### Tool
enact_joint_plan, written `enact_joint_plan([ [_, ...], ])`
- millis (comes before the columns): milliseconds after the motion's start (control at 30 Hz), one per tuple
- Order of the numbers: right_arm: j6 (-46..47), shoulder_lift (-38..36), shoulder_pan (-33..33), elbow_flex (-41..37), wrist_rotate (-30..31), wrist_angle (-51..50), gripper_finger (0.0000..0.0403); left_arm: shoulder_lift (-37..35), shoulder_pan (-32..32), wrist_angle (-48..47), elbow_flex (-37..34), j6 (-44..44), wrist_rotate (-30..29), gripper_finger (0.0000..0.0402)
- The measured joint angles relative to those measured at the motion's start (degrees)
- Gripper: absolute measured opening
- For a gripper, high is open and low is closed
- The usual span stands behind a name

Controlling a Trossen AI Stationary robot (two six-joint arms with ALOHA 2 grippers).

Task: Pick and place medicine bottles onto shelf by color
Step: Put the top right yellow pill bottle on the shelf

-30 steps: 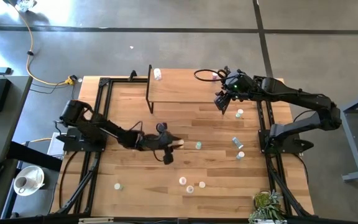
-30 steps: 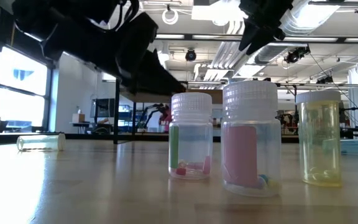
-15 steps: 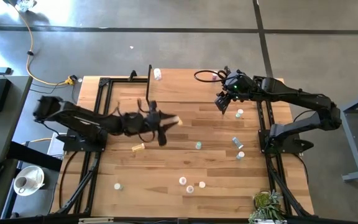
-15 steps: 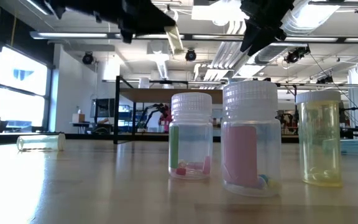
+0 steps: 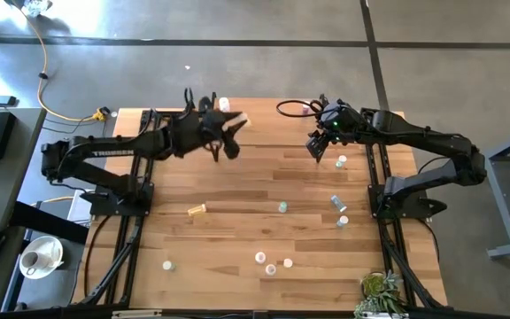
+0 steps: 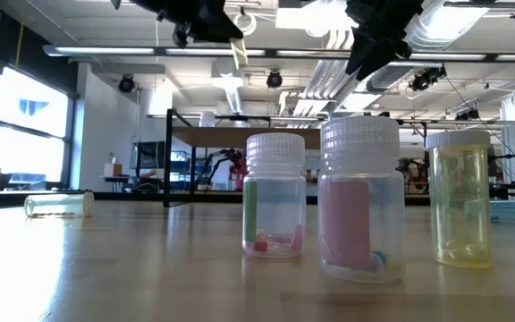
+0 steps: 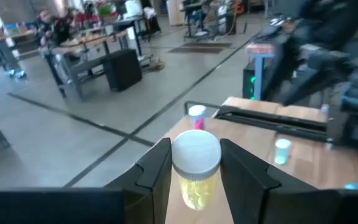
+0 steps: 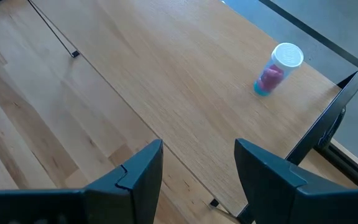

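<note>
Now L gripper clamps yellow bottle over shelf.

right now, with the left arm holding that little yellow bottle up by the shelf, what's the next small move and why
Probably lower the left gripper until the small yellow white-capped bottle rests on the raised light-wood shelf, then open. The fingers clamp the bottle in the air above the shelf's left end, near a white bottle already standing there. The right gripper hangs open over the shelf's right end.

Lower part of the yellow bottle visible between the left tool's fingers.
</note>
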Motion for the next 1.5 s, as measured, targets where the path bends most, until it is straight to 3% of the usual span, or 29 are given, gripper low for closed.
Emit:
enact_joint_plan([
  [200,0.0,0.0,0.0,0.0,0.0,0.0,0.019,3.4,6.7,0.2,0.3,-3.0,5.7,0.0111],
  [667,0.0,0.0,0.0,0.0,0.0,0.0,0.019,10.1,14.1,1.8,0.3,-3.5,9.3,0.0111],
  [800,-0.2,0.0,0.0,0.0,0.0,0.2,0.019,10.8,14.6,0.8,1.4,-3.5,10.0,0.0111],
  [1033,-0.2,0.0,0.0,0.0,1.1,0.2,0.019,13.3,14.6,-8.5,10.8,-3.5,10.1,0.0111],
  [1500,0.0,0.0,0.1,0.0,2.4,0.2,0.019,21.8,14.5,-6.9,11.4,-2.9,9.7,0.011],
])
